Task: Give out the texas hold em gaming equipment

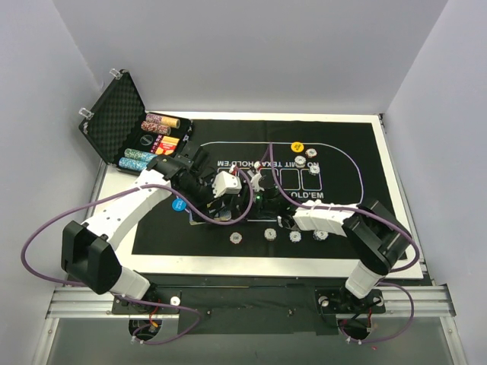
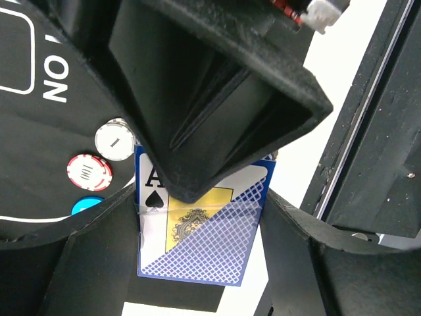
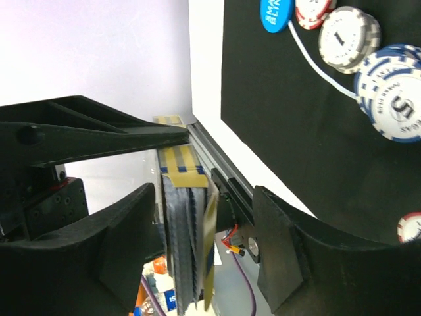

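left pincer (image 2: 197,227) clasping playing cards (image 2: 207,260), right pincer (image 3: 204,220) spread around them

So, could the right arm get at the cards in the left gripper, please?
Probably yes: the right gripper stands open astride the cards, which the left gripper holds clamped, with nothing between.

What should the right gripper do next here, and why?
Probably close the right gripper on the card leaning off the deck: its fingers stand open on either side of the deck, which the left gripper pinches.
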You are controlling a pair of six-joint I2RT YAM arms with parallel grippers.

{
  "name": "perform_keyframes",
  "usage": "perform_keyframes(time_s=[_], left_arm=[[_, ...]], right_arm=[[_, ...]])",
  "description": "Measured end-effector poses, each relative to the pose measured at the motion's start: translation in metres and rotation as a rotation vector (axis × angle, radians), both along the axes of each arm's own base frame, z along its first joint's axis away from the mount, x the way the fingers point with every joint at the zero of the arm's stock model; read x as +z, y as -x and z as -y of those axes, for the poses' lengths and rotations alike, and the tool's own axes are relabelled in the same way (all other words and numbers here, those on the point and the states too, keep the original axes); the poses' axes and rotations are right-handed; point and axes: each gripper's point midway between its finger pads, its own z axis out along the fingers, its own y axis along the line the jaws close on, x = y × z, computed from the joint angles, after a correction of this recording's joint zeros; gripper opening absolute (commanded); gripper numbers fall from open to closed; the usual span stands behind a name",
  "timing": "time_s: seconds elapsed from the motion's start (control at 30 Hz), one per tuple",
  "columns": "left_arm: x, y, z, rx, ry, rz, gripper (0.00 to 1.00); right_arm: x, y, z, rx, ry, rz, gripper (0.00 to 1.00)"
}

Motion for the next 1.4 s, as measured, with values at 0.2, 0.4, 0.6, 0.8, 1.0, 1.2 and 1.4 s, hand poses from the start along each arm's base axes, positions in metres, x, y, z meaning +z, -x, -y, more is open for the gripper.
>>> perform_keyframes(time_s=[0.2, 0.4, 0.6, 0.8, 1.0, 1.2, 1.4], left_arm=[[0.004, -0.001, 0.002, 0.031, 0.010, -0.006, 0.01], [0.004, -0.001, 0.003, 0.069, 0.015, -0.019, 0.53], [0.010, -0.004, 0.005, 0.101, 0.025, -0.020, 0.90], [0.030, -0.007, 0.007, 0.127, 0.082, 0.012, 0.92], [0.058, -0.003, -0.002, 0.142, 0.226, 0.024, 0.93], [0.058, 0.017, -0.018, 0.112, 0.325, 0.005, 0.93], [0.060, 0.030, -0.014, -0.021, 0.360, 0.010, 0.94]], right_arm=[[0.013, -0.005, -0.011, -0.003, -0.061, 0.011, 0.34], [0.020, -0.007, -0.016, -0.014, -0.109, -0.005, 0.16], [0.020, -0.010, -0.012, -0.022, -0.122, -0.012, 0.14], [0.004, -0.016, 0.008, -0.061, -0.100, -0.059, 0.14], [0.010, -0.023, 0.014, -0.081, -0.114, -0.063, 0.13], [0.028, -0.012, 0.011, -0.042, -0.129, -0.039, 0.13], [0.052, 0.002, -0.003, 0.030, -0.091, 0.025, 0.13]])
